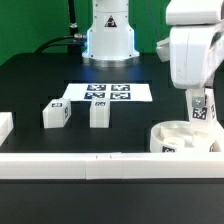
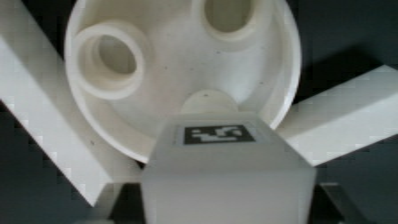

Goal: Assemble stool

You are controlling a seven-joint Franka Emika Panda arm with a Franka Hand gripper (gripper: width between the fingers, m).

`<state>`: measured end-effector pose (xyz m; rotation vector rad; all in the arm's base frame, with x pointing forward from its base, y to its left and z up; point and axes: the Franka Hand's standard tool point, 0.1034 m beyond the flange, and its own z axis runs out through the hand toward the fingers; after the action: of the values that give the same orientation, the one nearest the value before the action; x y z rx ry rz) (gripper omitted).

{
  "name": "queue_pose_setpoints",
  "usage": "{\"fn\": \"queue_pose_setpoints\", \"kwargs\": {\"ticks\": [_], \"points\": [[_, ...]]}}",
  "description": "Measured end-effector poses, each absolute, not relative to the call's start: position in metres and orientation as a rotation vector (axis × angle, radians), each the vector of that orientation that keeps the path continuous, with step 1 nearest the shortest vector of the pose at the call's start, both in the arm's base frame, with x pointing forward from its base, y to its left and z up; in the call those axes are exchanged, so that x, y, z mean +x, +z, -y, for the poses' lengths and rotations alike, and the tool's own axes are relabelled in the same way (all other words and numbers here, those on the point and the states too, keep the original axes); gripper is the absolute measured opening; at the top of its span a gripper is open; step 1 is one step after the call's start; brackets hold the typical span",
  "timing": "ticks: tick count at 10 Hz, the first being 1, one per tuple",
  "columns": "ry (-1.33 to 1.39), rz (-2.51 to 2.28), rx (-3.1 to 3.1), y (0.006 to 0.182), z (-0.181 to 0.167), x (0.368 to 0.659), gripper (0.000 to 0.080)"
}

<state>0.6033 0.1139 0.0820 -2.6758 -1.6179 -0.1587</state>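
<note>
Leg block (image 2: pixel 222 165) in end effector (image 1: pixel 201 104), over seat (image 2: pixel 169 75)

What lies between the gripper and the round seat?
A tagged leg block, clamped in the gripper and hanging over the seat; both views show it.

The exterior view sits in front of the tabletop (image 1: pixel 40 70), slightly raised, facing the arm's base (image 1: pixel 108 35) from middling range. The wrist view looks closely down along the leg block (image 2: pixel 222 165) onto the seat (image 2: pixel 178 70). Both appear at the exterior view's right.
</note>
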Motion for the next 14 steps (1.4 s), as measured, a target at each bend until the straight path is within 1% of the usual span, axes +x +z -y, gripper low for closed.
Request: {"fn": "queue_pose_setpoints", "kwargs": {"ticks": [1,2,3,8,13,14], "points": [[-0.159,1.617,-2.676,0.0820,-0.1138,0.6033,0.0335],[-0.161,1.504,-2.729,0.0818,-0.1121,0.6036,0.0335],[-0.164,1.339,-2.796,0.0816,-0.1085,0.6041,0.0335],[-0.224,0.425,-3.024,0.0804,-0.1155,0.6057,0.0337],[-0.216,-0.058,-3.022,0.0806,-0.1152,0.6076,0.0337],[-0.206,-0.217,-3.001,0.0808,-0.1149,0.6078,0.0337]]}}
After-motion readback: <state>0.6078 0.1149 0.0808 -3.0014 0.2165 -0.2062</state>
